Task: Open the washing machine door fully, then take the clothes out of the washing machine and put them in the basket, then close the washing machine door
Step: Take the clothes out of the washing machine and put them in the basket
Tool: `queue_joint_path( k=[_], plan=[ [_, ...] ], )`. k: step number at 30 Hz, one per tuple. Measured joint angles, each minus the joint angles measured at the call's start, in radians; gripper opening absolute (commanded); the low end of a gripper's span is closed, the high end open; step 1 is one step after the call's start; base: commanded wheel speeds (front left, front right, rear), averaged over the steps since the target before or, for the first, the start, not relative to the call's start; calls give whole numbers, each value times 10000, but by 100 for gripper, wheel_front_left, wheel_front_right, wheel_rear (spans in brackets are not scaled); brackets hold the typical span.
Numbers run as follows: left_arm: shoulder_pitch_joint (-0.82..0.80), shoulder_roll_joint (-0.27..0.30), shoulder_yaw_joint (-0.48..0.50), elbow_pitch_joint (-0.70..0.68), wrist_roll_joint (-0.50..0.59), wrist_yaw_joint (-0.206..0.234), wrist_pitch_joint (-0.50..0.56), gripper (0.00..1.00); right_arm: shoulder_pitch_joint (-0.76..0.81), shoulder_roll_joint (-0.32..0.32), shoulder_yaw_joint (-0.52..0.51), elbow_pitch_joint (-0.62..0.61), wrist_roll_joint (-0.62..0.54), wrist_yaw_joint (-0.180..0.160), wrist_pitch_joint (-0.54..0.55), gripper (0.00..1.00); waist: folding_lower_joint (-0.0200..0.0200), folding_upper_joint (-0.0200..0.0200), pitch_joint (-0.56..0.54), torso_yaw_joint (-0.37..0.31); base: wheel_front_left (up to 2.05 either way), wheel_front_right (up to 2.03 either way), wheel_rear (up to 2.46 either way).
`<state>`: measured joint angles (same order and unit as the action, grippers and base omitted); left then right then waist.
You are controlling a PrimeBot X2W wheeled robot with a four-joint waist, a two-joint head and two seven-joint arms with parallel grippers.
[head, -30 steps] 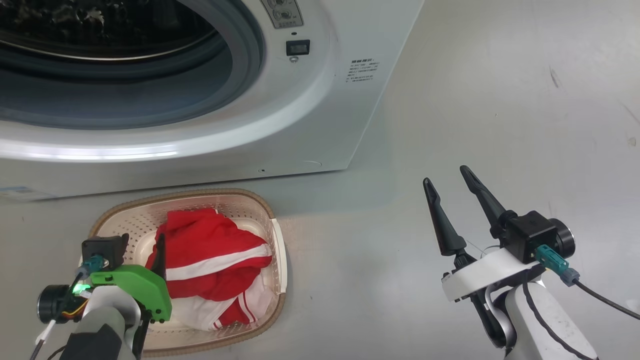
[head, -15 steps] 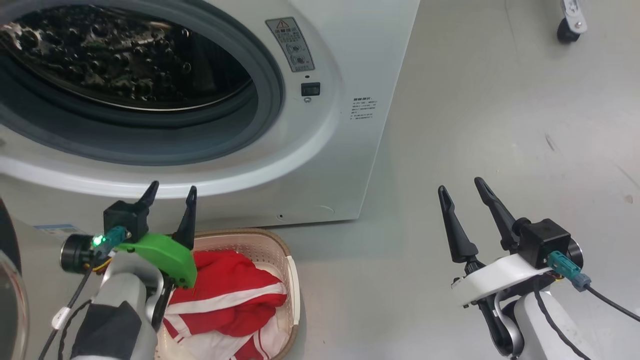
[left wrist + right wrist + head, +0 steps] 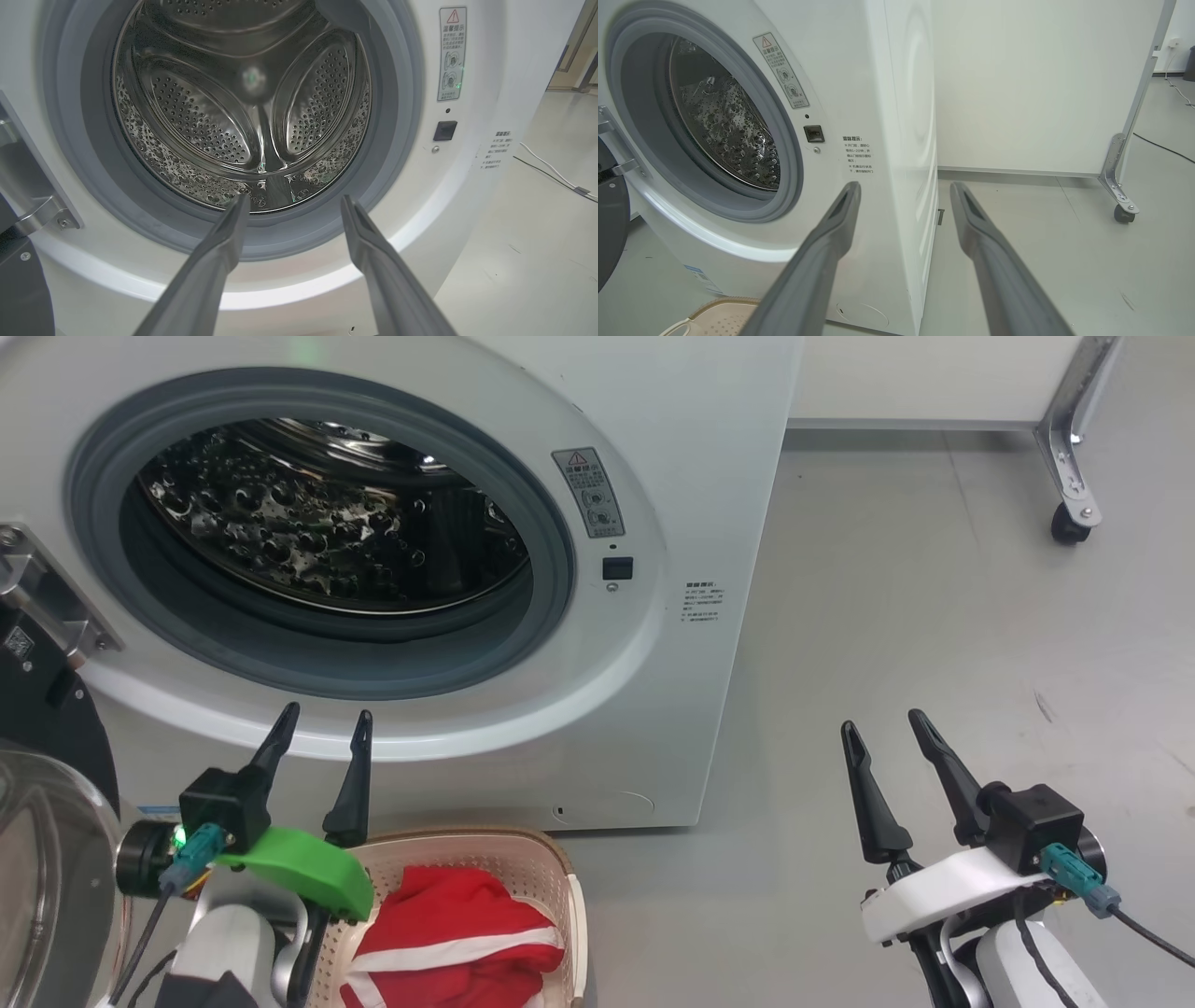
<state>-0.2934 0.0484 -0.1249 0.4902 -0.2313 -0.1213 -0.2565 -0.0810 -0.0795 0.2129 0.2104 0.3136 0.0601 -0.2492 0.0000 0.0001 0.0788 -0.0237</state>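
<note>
Lifted left gripper (image 3: 326, 713), splayed and empty like right gripper (image 3: 882, 721), up from near-left cream perforated plastic basket (image 3: 523, 841) holding red white-striped clothes (image 3: 448, 933). Reach left to glossy black-rimmed round glass door (image 3: 42, 728); push its rim steadily onto white washing machine (image 3: 709, 476).

The left gripper (image 3: 328, 710) has black fingers (image 3: 353, 793), a green bracket (image 3: 299, 873) and a teal plug (image 3: 196, 849); the right gripper (image 3: 882, 721) has a white bracket (image 3: 943, 891) and a black cable (image 3: 1153, 933).

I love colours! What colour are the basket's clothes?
The clothes are red with white stripes; head view best.
</note>
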Motion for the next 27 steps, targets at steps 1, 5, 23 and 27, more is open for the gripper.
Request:
queue_joint_path(
  k=[1,5,23,27],
  plan=[
    [163,0,36,-107,-42,0,0,100,63,2,-21,-13,10,0,0,100,0,0,-78,26,0,0,0],
    [811,-2,203,-495,-161,0,0,100,308,8,-88,-79,15,0,0,100,0,0,-356,113,0,0,0],
    [2217,-13,518,-1948,-307,0,0,100,852,81,-263,-430,105,-12,0,100,0,0,-641,238,0,0,0],
    [2330,-13,497,-2119,-265,0,0,100,857,84,-238,-481,104,-10,0,100,0,0,-621,221,0,0,0]
  ],
)
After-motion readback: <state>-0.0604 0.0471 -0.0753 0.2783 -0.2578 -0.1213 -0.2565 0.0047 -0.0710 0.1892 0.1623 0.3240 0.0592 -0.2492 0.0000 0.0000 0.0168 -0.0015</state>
